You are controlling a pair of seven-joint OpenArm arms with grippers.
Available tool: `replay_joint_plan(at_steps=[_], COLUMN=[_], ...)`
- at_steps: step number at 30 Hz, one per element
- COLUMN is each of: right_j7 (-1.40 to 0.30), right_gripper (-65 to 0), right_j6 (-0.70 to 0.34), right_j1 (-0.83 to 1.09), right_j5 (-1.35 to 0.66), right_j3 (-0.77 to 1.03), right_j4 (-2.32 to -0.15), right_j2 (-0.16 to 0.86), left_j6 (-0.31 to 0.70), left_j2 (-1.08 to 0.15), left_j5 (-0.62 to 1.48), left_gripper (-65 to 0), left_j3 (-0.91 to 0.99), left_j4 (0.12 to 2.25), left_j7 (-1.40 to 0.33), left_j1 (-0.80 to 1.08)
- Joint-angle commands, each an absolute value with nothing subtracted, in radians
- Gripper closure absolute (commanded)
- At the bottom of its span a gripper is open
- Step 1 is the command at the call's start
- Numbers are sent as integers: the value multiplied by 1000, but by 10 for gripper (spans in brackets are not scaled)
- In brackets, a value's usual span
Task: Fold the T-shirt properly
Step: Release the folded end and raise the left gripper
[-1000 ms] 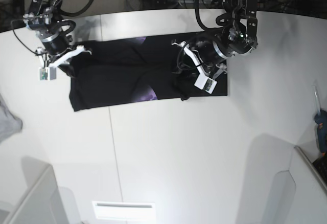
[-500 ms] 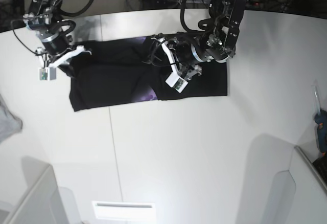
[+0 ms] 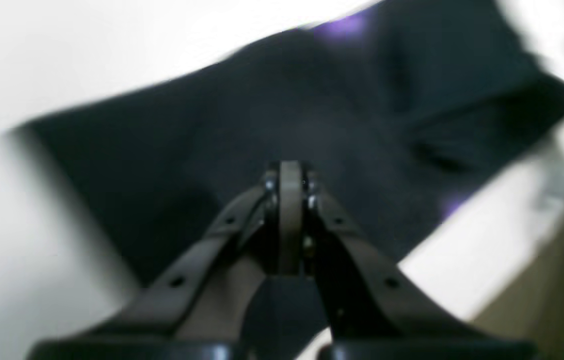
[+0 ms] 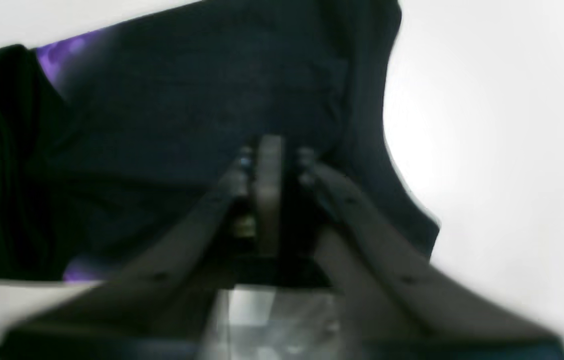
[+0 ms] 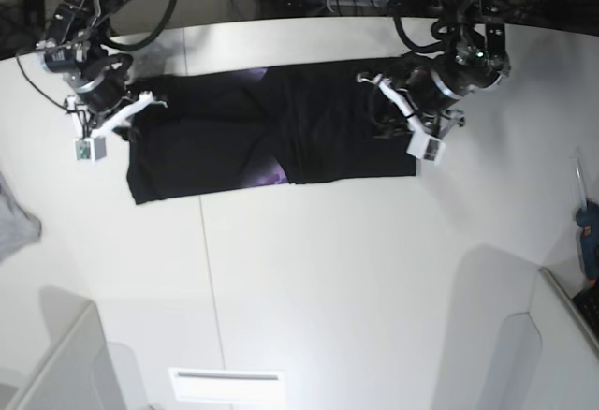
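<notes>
We see T-shirt (image 5: 271, 139) flat on white surface (image 5: 328, 270), upper middle of frame. Left end effector (image 5: 379, 122) together over its right edge; right end effector (image 5: 117, 120) at left edge, slightly apart, empty.

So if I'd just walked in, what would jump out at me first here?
Probably the black T-shirt, spread in a long band across the far side of the white table, with a bit of purple print peeping from a fold near its middle. Next, the two dark arms, one over each end of it: the left gripper with its jaws shut, the right gripper at the other end.
</notes>
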State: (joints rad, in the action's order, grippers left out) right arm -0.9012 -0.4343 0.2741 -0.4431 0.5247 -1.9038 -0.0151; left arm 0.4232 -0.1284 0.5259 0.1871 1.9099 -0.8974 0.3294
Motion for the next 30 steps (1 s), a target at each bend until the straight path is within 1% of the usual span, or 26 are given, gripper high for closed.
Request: replay_joint_plan(at_steps=[1,3,4,5,8,11,14,16,19,22,25,30], right_j7=[-912,-964,-990,-1006,-1067,-1127,-1129,-1127,-1124,-1073,-1066,-1063], right_gripper=[-221,-356,-393,-405,-392,-390,-390,-390,-390,-389,-389,-389], right_j6=[-438,-440,-440,-440,-438,-438,-435,-433,-433,-432,-432,-432], right_j1=[246,209,194,177,124,51,18,2,-12,-10,-10,-13], right_j5=[-475,-549,-591,-619,-664,-662,-662,-662,-659,-659,-659,-659], right_j3=[552,588,607,616,621,628,624,619,627,621,619,618], right_j4=[-1919,-1914,-1908,-1900,-1857,-1756,-1659,-1612,-1563,-1523,-1472,-1412], right_j2=[-5,-1,1,5,50,62,87,104,114,137,160,166], left_j6=[433,433,433,433,444,532,602,622,625,625,625,625], left_j2=[-148,-170,-173,-173,-171,-171,-168,-168,-166,-165,-168,-168], left_j5=[549,549,550,550,549,547,547,547,545,545,545,545], left_gripper=[0,0,0,0,0,0,0,0,0,0,0,0], left_j3=[228,314,366,410,524,618,673,680,682,670,619,578], left_j4=[1920,1920,1920,1920,1919,1919,1906,1899,1848,1788,1739,1690], left_j7=[-875,-871,-869,-869,-869,-869,-869,-869,-868,-791,-710,-691], left_j1=[340,374,389,400,420,438,452,452,452,455,486,484])
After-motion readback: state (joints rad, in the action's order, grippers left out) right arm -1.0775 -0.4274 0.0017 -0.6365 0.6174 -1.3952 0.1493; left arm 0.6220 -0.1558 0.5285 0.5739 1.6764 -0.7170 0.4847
